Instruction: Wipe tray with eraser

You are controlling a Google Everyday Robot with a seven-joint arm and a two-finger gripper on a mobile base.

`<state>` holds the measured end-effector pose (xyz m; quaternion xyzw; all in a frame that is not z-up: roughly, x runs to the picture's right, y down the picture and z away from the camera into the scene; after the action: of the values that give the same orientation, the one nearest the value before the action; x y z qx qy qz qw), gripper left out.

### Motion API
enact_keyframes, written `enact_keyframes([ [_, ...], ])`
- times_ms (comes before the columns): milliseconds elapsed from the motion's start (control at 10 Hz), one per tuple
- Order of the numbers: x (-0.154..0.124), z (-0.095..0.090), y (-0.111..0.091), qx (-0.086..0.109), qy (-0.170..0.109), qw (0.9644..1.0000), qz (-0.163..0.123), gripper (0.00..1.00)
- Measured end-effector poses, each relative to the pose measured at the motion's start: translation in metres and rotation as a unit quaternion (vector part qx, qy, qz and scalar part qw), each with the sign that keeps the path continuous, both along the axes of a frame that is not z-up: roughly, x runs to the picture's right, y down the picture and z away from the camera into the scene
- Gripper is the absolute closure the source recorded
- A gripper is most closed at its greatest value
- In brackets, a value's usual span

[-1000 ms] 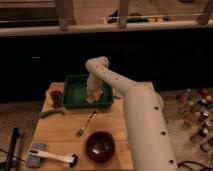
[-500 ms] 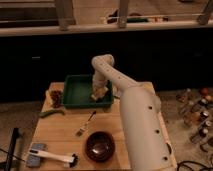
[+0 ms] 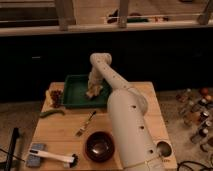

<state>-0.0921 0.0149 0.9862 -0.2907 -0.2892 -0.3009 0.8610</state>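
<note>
The dark-green tray (image 3: 75,93) sits at the back left of the wooden table. My gripper (image 3: 93,91) reaches down into the tray's right part from the white arm. A pale tan block, the eraser (image 3: 91,93), shows at the gripper's tip, low on the tray floor. The gripper hides most of the eraser.
A dark-red bowl (image 3: 99,145) stands at the table's front. A fork (image 3: 85,123) lies between bowl and tray. A green pepper (image 3: 51,113) and dark grapes (image 3: 56,96) lie left of the tray. A white-handled brush (image 3: 54,156) and grey pad (image 3: 33,161) lie front left.
The arm's upper joint has swung a little to the left and the gripper has shifted leftward inside the tray.
</note>
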Motion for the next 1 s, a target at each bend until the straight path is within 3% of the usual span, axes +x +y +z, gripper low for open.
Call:
enact_keyframes([
  [200,-0.008,-0.016,0.012,-0.004,-0.029,0.9995,-0.013,1.00],
  [500,-0.013,-0.031,0.032,-0.008,-0.043,0.9985,-0.034,1.00],
  [800,0.019,-0.033,0.033,-0.006,-0.012,0.9994,-0.030,1.00],
  [1000,0.050,-0.028,0.026,-0.002,0.023,0.9995,-0.023,1.00],
])
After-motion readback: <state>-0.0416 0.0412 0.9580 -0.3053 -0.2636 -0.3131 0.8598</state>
